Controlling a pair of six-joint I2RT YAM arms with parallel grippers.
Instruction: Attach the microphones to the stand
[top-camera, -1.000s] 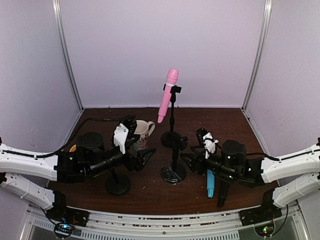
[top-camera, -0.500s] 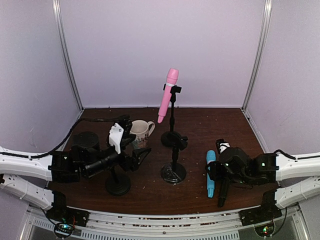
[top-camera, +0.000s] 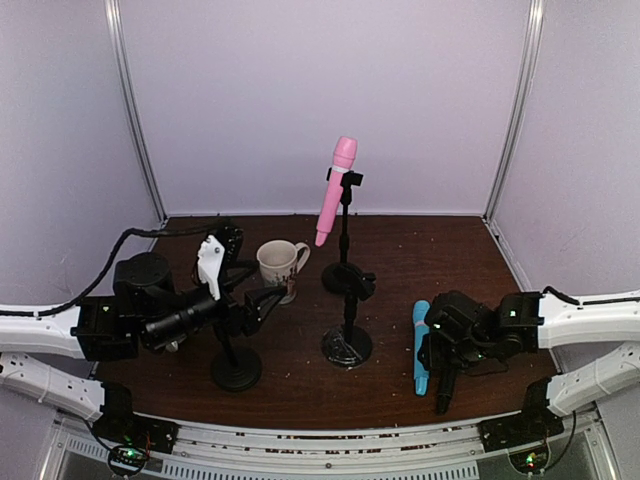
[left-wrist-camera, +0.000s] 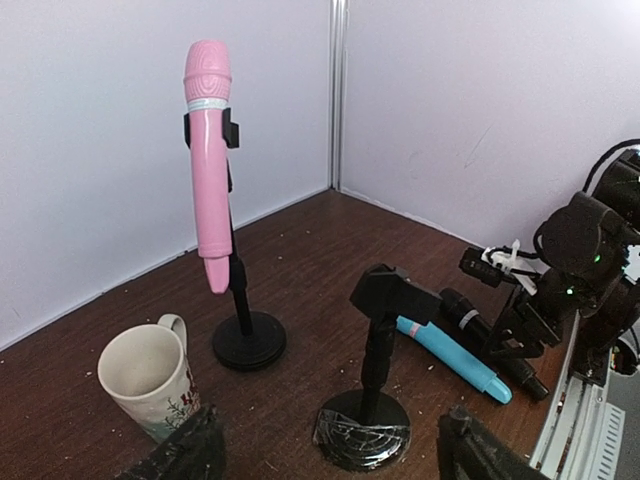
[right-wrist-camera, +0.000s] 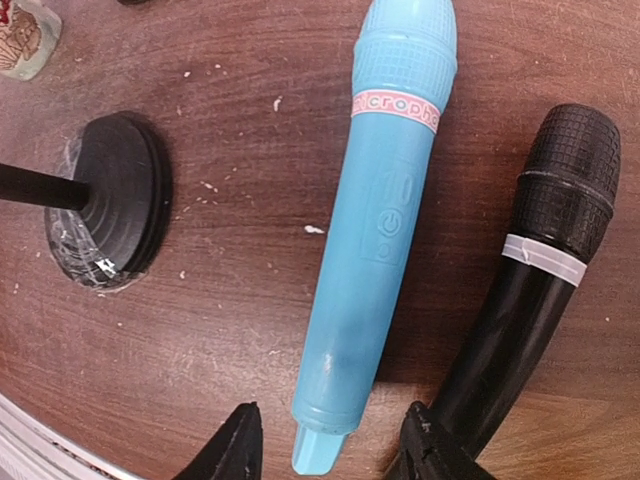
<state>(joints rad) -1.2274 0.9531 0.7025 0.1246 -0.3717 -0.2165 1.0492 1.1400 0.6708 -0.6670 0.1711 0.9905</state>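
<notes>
While the right gripper (right-wrist-camera: 330, 455) hangs low over the table (top-camera: 440, 250), its two fingers (right-wrist-camera: 235, 450) straddle the tail end of the light blue microphone (right-wrist-camera: 385, 230). The jaws are parted with a sliver of wood showing on each side of the tail, so nothing is clamped. The blue mic lies flat, head toward the far wall. The black microphone (right-wrist-camera: 520, 320), with a silver ring below its head, lies flat just beside it on the right. Heads are apart and the tails converge. The black handle runs under the right-hand finger; can't tell if they touch.

The pink microphone (top-camera: 336, 192) is clipped in the far stand (top-camera: 347, 278), head up, body tilted, tail hanging off the clip. The middle stand (top-camera: 347, 345) sits nearer, between the far stand and the near edge. Its clip (left-wrist-camera: 395, 297) holds nothing, and its base is wrapped in clear film.

The left gripper (left-wrist-camera: 328, 455) is released, jaws wide apart and holding nothing, facing the middle stand from the left. It hovers above a third stand (top-camera: 236, 372) at near left, whose top is hidden behind the arm. A white mug (top-camera: 280, 265) stands upright just left of the far stand, apart from it.
</notes>
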